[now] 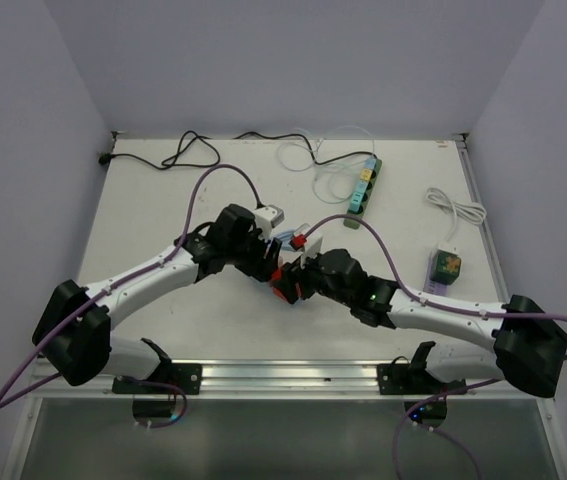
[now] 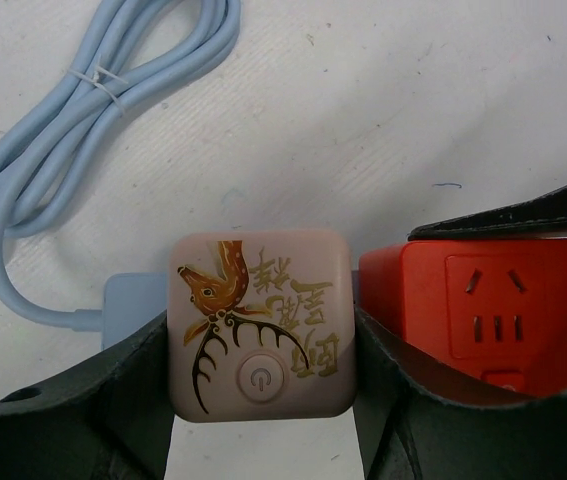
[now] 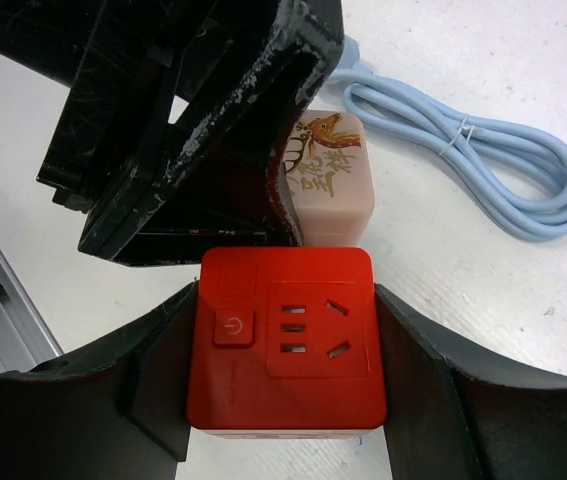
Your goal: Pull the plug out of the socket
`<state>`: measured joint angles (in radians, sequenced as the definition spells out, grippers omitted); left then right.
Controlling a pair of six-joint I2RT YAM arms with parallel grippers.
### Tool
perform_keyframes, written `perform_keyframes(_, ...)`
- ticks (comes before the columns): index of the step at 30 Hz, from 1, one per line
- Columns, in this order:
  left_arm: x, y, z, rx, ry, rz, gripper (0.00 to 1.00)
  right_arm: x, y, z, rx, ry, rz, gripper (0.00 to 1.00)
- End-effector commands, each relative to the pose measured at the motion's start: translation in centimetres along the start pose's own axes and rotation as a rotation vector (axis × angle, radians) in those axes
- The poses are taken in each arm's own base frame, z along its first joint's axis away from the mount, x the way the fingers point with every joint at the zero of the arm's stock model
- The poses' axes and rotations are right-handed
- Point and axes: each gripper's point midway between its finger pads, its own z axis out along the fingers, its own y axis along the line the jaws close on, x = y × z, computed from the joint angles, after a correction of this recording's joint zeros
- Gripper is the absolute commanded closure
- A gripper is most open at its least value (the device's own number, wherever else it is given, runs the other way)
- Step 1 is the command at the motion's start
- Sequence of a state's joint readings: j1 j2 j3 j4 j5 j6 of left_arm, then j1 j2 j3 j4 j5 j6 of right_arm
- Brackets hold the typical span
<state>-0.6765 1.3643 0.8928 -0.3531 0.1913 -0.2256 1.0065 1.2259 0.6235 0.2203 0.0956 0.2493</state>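
Here, central on the tabletop (image 1: 143, 220), the right arm's fingers (image 3: 463, 400) clamp the red socket cube (image 3: 288, 340) by its flanks, the left arm's fingers (image 2: 83, 420) the pink plug cube (image 2: 260, 325) butted against it — both look rigid, light, probably slippery plastic, so squeeze flat sides; the blue cable (image 2: 23, 170) is limp.

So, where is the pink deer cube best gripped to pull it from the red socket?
Take the pink cube by its two flat opposite sides, from above the printed face, as the left gripper does: those sides are parallel, the corners rounded.
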Motion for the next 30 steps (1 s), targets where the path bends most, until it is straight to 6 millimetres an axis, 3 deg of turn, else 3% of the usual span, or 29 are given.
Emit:
perform_keyframes(1, -8.2, 0.0, -2.9, -0.054, -0.277, 0.041, 1.0, 2.5, 1.8, -0.4, -0.104, 0.113, -0.037, 1.0)
perform_keyframes(5, -9.1, 0.8, -4.1, -0.11, -0.325, 0.039, 1.0, 3.1, 1.4, -0.8, -0.081, 0.123, -0.006, 1.0)
perform_keyframes(10, -11.3, 1.4, -7.9, -0.176, -0.497, 0.033, 1.0, 4.2, -0.7, -1.0, 0.01, 0.109, 0.135, 1.0)
perform_keyframes(14, -11.9, 1.3, -10.1, -0.187, -0.591, 0.036, 1.0, 4.1, -1.3, -0.8, -0.006, 0.09, 0.286, 1.0)
perform_keyframes(30, -12.4, 1.2, -11.7, -0.227, -0.642, 0.076, 1.0, 3.7, -0.2, 0.5, -0.073, 0.121, 0.434, 1.0)
